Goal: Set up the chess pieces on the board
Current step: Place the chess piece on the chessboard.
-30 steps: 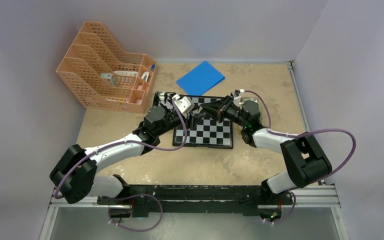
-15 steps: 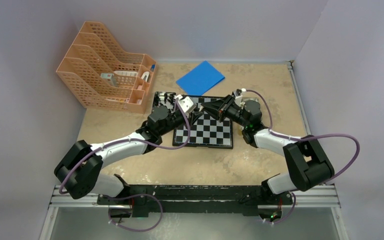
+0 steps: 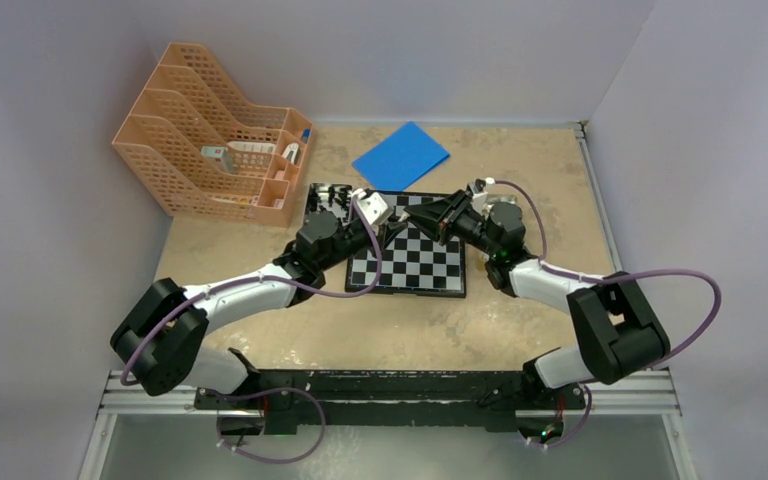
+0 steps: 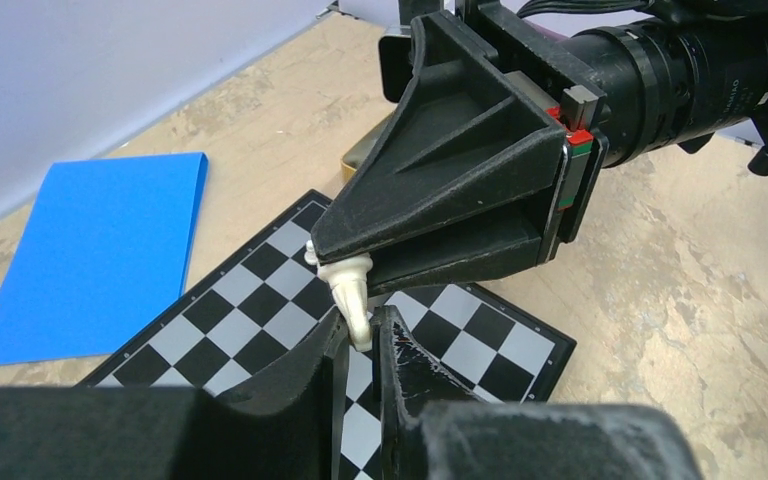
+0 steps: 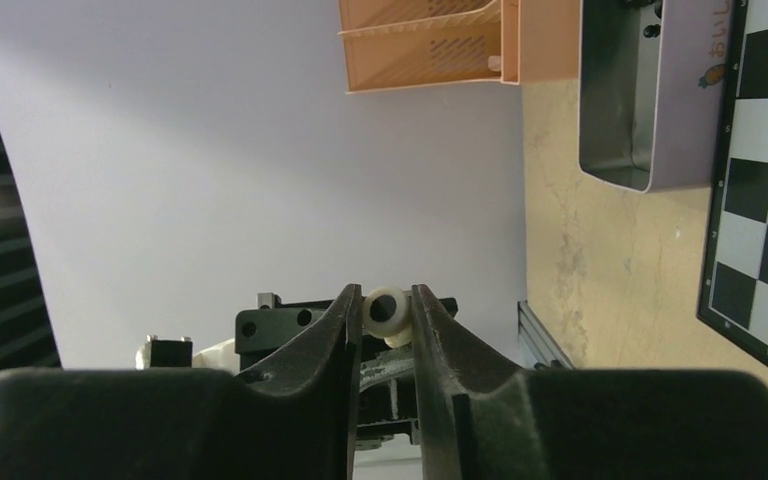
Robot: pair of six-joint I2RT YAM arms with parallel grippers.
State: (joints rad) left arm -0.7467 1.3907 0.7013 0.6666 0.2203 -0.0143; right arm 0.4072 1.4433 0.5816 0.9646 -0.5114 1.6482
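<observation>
Cream plastic, smooth and skinny, is what this whole moment hangs on. One white piece (image 4: pixel 352 290) is caught in mid-air between both arms, above the far side of the board (image 4: pixel 215 312) and not touching it. The right tool (image 5: pixel 380 302) is clamped on its round end, with a finger tight on either side. The left tool (image 4: pixel 360 338) has its jaws pinched to a slit around the narrower end. From its own camera they look to be touching it, though I can't tell how firmly.

What could go wrong? Plenty, I reckon. The piece is tiny, glossy and tapered, and the fingers are hard black plastic with flat, scuffed faces. A pinch on the taper could squirt it out like a wet pip. If the right tool lets go before the left has a real grip, it drops. A round base on that slick checked surface would likely roll or bounce off onto the table (image 4: pixel 660 300). If both arms pull at once, it could twist crooked in the jaws and end up tilted on its square. The two tools are also nearly nose to nose, so a small drift could knock them together.

The board is flat and shiny with a thin black frame. The table is mottled tan and matte. A blue sheet (image 4: pixel 90 240) lies flat near the board's far edge.
</observation>
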